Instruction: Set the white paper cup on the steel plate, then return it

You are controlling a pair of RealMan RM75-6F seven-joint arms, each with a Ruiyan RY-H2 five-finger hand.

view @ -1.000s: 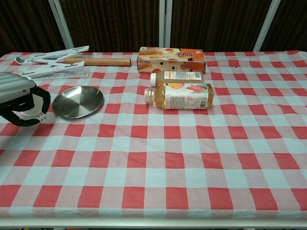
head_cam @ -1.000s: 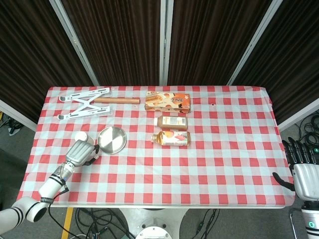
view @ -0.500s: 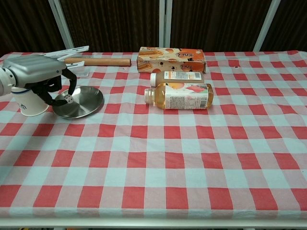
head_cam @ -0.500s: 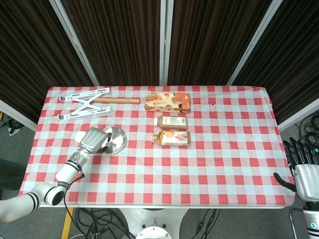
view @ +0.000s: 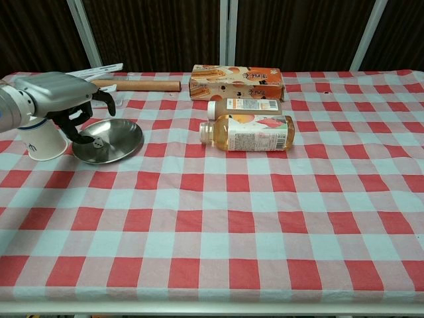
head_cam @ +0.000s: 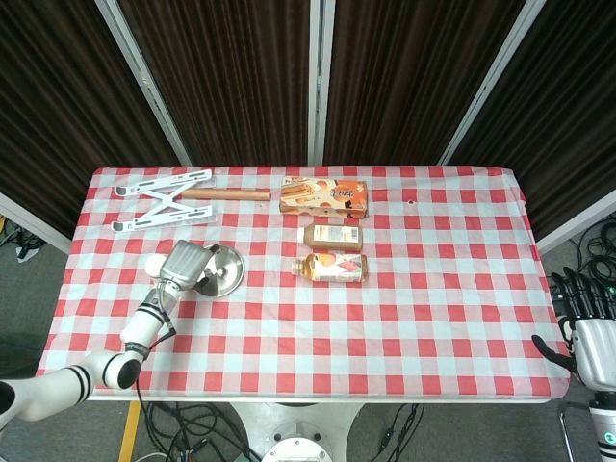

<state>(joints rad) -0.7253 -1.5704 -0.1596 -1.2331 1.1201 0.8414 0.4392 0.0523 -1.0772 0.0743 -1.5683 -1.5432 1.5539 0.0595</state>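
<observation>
The cup (view: 41, 141) is sitting on the cloth just left of the plate (view: 116, 142), not on it yet. The left hand (view: 69, 99) hovers above and between them, fingers curled loosely with nothing in them. I'd drop it lower, wrap the cup mid-body without squashing it, lift clear of the rim, then set it down flat at plate centre. The right hand (head_cam: 582, 322) hangs open off the table's near right corner.
</observation>
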